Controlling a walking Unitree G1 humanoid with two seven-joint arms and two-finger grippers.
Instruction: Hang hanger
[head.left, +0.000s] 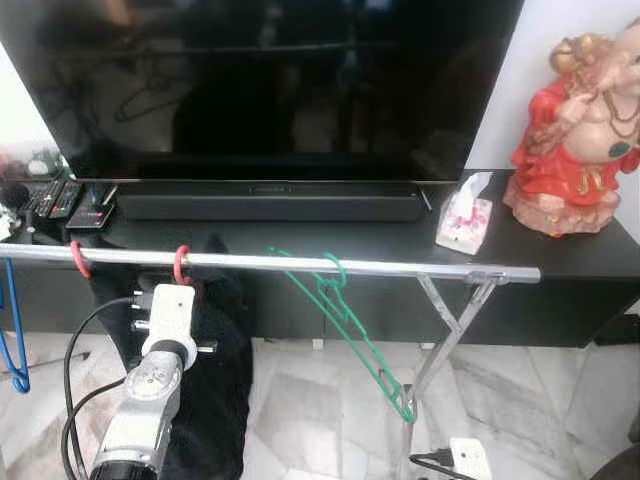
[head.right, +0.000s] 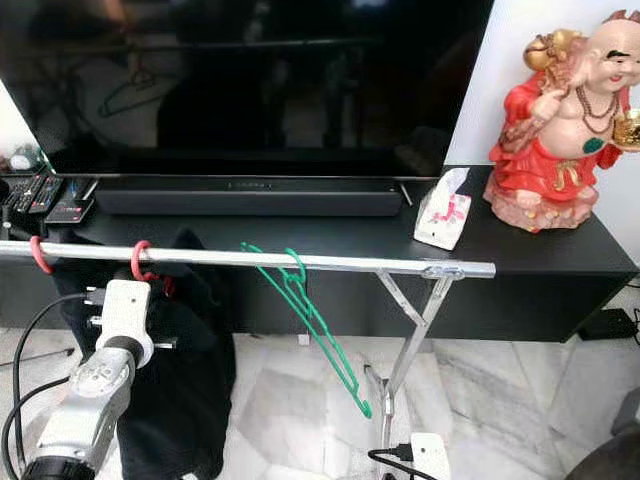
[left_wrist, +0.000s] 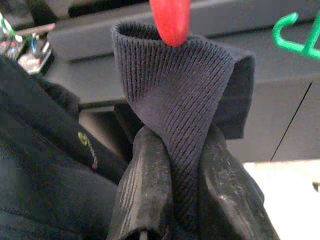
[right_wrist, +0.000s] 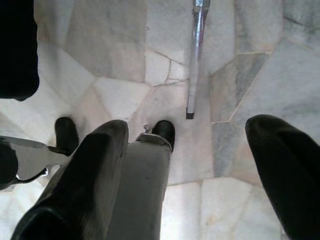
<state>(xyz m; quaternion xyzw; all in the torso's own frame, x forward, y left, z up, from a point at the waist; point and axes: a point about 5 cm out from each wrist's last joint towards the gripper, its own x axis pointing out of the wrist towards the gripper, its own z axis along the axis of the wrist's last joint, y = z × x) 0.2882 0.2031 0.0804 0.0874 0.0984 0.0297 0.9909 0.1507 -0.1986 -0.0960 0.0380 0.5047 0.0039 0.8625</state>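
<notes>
The left pincer is clamped tight on a fold of dark ribbed garment, just under a red hanger hooked on the metal rail. From that hook, a green hanger hangs tilted at about 3 o'clock along the rail, and a second red hook sits at 9 o'clock. The right pincer hangs spread wide over the marble floor, gripping nothing.

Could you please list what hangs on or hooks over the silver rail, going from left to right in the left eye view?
Blue hanger → red hook → red hanger hook carrying the dark garment → green hanger.
</notes>
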